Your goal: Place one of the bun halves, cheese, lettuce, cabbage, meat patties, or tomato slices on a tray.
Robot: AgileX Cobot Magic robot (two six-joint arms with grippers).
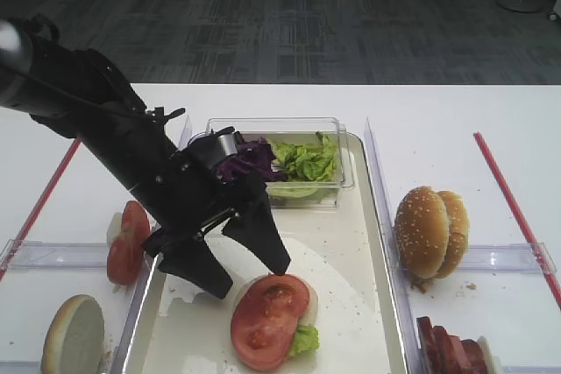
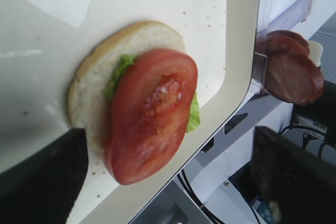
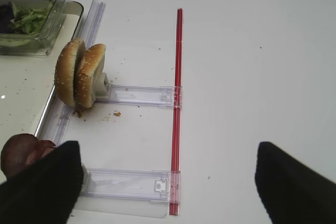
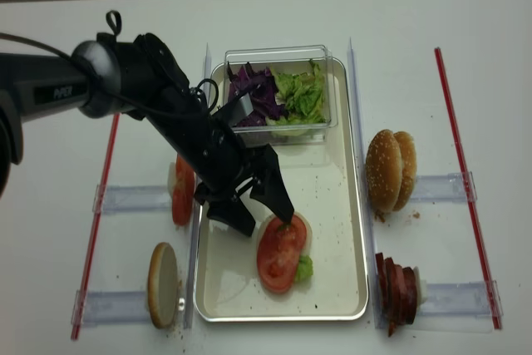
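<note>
On the tray (image 1: pixel 368 243), a tomato slice (image 1: pixel 267 319) sits on lettuce (image 1: pixel 303 340) and a bun half (image 2: pixel 100 85); left tool (image 1: pixel 244 273) hangs spread wide right above, gripping nothing; right tool's (image 3: pixel 168 182) fingers also wide apart.

On the tray (image 4: pixel 349 205), a tomato slice (image 4: pixel 279 253) is lying atop lettuce (image 4: pixel 304 268) and a bun half (image 4: pixel 299 226) at six o'clock; the clear box (image 4: pixel 278 93) is sitting at twelve; meat patties (image 4: pixel 401 288) are standing at four.

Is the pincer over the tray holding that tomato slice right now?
No, the left pincer stands open above the tomato slice, which lies on the bun half.
</note>
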